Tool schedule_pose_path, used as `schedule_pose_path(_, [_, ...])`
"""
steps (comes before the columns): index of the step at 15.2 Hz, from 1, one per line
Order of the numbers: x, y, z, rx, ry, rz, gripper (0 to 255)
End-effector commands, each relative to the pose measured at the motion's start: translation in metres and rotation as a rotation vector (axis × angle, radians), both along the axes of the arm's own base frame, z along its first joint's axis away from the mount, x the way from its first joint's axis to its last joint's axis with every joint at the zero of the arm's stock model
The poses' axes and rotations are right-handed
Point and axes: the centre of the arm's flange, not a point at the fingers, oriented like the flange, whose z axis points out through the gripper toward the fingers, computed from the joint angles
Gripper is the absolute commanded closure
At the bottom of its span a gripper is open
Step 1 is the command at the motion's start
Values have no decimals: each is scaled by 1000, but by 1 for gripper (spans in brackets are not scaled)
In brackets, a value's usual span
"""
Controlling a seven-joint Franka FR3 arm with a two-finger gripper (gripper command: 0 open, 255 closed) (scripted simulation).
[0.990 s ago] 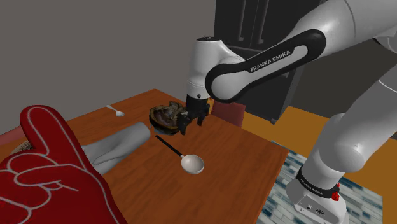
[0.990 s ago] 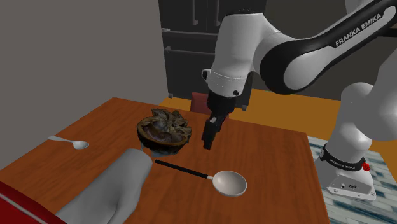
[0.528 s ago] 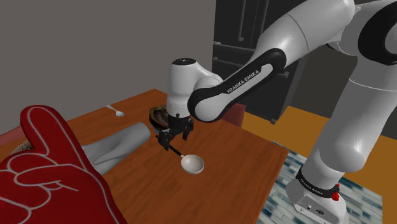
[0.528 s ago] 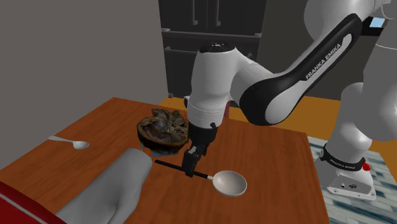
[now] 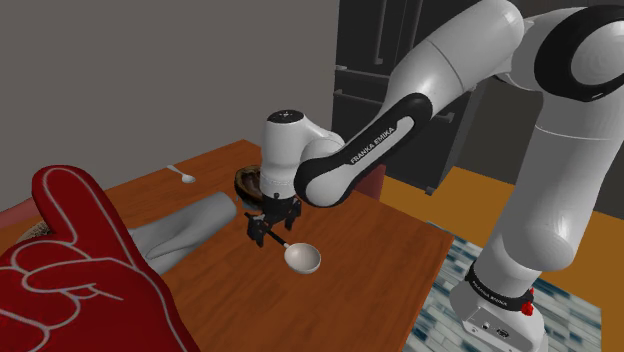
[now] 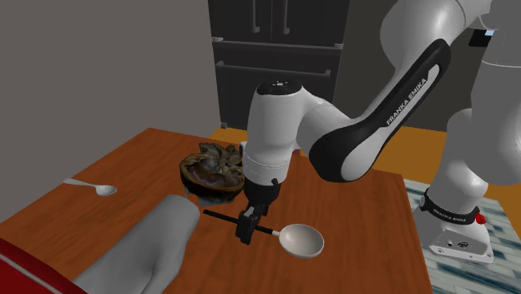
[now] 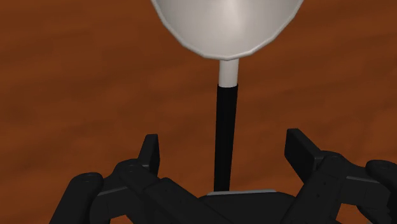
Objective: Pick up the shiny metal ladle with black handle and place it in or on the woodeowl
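Brown table (image 5: 380,250) is sitting by a grey wall (image 5: 150,70); the pale-bowled, black-handled ladle (image 5: 302,259) is lying centre-frame between the spread, empty fingers (image 7: 149,153) of the gripper (image 7: 222,141).

This looks like a home's kitchen or dining corner. A brown wooden table (image 6: 359,219) fills the lower left of both outer views, set with tableware: a small spoon (image 6: 92,187), a dark bowl (image 6: 215,172) and a ladle (image 6: 299,240). Behind it, at upper centre, a tall dark fridge-like unit (image 6: 280,50) with long door handles stands beside a plain grey wall (image 5: 150,70). An orange floor (image 5: 470,195) and a blue-and-white patterned rug (image 5: 585,305) lie at lower right.
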Motion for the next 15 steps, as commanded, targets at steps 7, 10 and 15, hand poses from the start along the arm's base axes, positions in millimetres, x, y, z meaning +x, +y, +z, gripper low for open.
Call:
schedule_pose_path(7, [0,1,-2,0,0,0,255])
schedule_pose_path(10, [0,1,-2,0,0,0,255])
schedule_pose_path(15, [0,1,-2,0,0,0,255])
